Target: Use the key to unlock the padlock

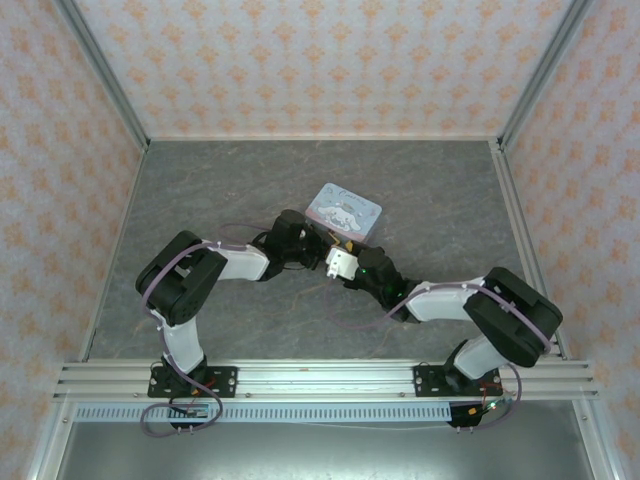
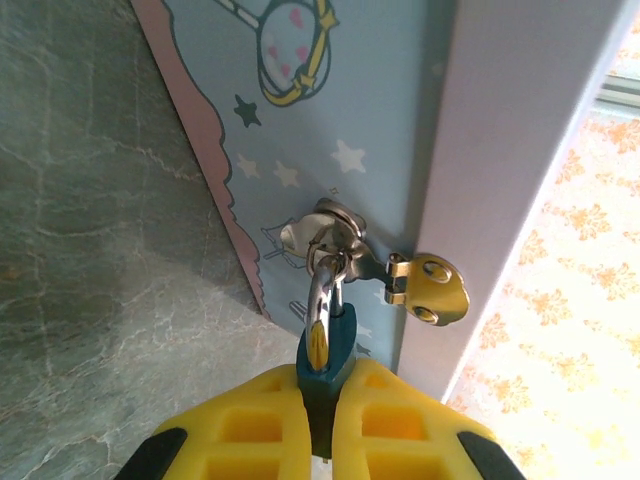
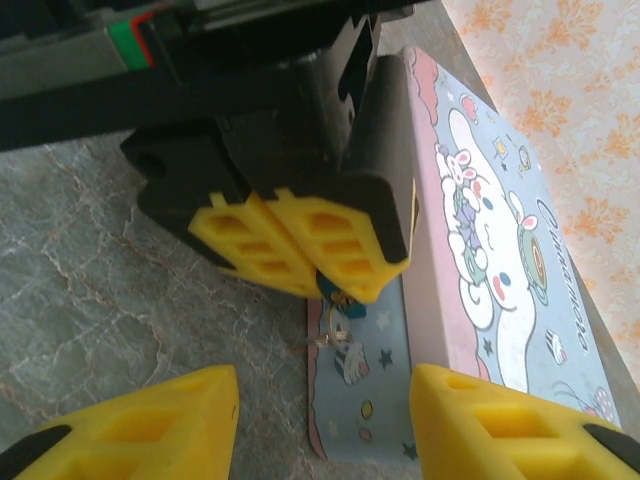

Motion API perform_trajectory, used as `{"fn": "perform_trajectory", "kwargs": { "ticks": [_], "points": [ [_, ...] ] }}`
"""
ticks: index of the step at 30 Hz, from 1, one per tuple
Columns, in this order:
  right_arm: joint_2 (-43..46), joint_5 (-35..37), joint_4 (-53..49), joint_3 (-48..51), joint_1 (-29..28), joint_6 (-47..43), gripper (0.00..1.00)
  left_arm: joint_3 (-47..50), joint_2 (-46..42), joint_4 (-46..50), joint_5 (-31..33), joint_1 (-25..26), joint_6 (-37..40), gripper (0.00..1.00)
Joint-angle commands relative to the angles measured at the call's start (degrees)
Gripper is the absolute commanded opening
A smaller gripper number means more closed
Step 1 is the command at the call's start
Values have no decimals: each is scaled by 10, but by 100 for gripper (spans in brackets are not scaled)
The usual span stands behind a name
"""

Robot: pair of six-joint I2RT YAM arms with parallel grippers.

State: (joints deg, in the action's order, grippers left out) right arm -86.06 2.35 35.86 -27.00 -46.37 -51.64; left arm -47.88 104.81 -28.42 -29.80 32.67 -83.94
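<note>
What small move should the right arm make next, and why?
Probably bring the right end effector in to grip the key. Its fingers stand open with nothing gripped yet, facing the left end effector, which is shut on the padlock; the shackle sits through the tin's hasp. The key is already in the padlock.

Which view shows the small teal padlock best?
Left wrist: the small teal padlock sits centre, pinched by the left hand, shackle through the hasp of the pale blue tin. Right wrist catches a sliver; top external, too small to tell.
</note>
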Motion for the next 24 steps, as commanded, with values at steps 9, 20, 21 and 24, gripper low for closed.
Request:
{"fn": "perform_trajectory", "kwargs": {
  "ticks": [9, 20, 21, 24],
  "points": [
    [-61, -15, 71, -23, 12, 13, 45, -13, -21, 1, -9, 6, 11, 0],
    [-81, -28, 76, -36, 33, 11, 37, -12, -21, -1, -10, 6, 12, 0],
    [-82, -30, 72, -38, 33, 12, 36, -12, -21, -2, -10, 6, 12, 0],
    [-86, -31, 70, -40, 34, 13, 35, -12, -21, -3, -10, 6, 11, 0]
  ]
}}
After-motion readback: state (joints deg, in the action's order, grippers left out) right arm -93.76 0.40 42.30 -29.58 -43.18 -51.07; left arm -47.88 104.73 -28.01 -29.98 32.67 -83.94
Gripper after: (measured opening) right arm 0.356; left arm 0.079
